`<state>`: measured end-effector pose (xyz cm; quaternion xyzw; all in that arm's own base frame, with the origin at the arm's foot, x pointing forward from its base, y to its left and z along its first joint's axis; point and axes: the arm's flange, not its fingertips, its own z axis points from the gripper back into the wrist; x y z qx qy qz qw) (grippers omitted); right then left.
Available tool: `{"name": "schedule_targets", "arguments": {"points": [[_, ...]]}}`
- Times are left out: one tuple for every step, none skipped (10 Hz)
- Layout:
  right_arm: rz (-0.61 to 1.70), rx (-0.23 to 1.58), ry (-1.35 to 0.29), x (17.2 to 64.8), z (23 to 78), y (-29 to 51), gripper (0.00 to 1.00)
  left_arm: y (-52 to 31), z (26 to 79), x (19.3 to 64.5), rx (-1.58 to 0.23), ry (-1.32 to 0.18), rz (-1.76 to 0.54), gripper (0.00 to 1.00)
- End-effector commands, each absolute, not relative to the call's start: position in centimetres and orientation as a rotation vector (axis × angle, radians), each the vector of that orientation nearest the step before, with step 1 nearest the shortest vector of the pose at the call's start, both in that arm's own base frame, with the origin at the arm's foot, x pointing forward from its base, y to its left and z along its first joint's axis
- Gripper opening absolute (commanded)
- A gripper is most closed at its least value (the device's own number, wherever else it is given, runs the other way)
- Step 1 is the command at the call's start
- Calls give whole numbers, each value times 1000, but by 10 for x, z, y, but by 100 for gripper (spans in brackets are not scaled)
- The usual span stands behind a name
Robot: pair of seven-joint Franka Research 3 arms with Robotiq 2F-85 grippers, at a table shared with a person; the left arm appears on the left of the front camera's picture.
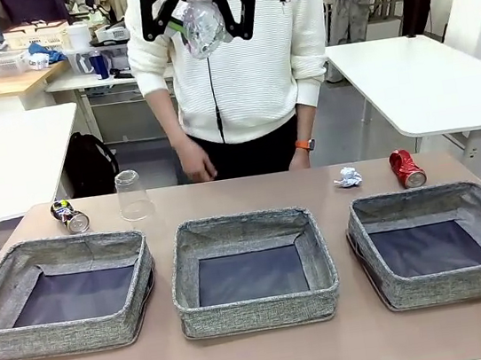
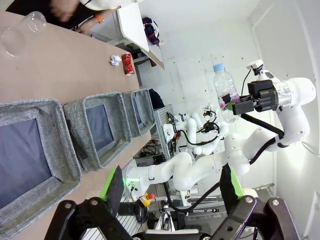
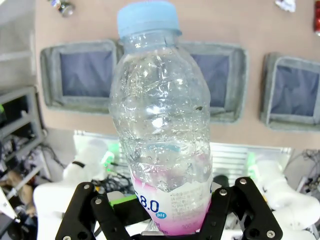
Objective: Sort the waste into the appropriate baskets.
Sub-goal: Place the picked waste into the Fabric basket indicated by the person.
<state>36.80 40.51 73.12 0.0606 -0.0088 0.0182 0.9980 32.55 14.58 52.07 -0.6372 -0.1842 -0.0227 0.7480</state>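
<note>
Behind three baskets point(image 1: 245, 222) on the table point(image 1: 265, 355) sit cup point(image 1: 132, 195) and crushed can point(image 1: 74, 221) left, paper ball point(image 1: 348, 177) and second can point(image 1: 407, 167) right.

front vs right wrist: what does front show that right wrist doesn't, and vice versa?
Front, not right wrist: the person and the clear cup. Right wrist, not front: the blue cap and pink label of the bottle. Both: that bottle gripped in the right end effector, the three baskets, dark can, paper ball, red can.
</note>
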Motion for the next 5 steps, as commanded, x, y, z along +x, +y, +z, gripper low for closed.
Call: {"name": "schedule_targets", "arguments": {"points": [[60, 119, -22, 367, 732, 403, 0, 145, 523, 326, -1410, -424, -68, 100], [60, 119, -22, 367, 732, 403, 0, 145, 523, 326, -1410, -424, -68, 100], [60, 119, -22, 367, 732, 403, 0, 145, 523, 326, -1410, -424, -68, 100], [60, 119, -22, 367, 732, 403, 0, 145, 523, 326, -1410, -424, -68, 100], [60, 119, -22, 367, 732, 403, 0, 145, 523, 326, -1410, -424, -68, 100]]}}
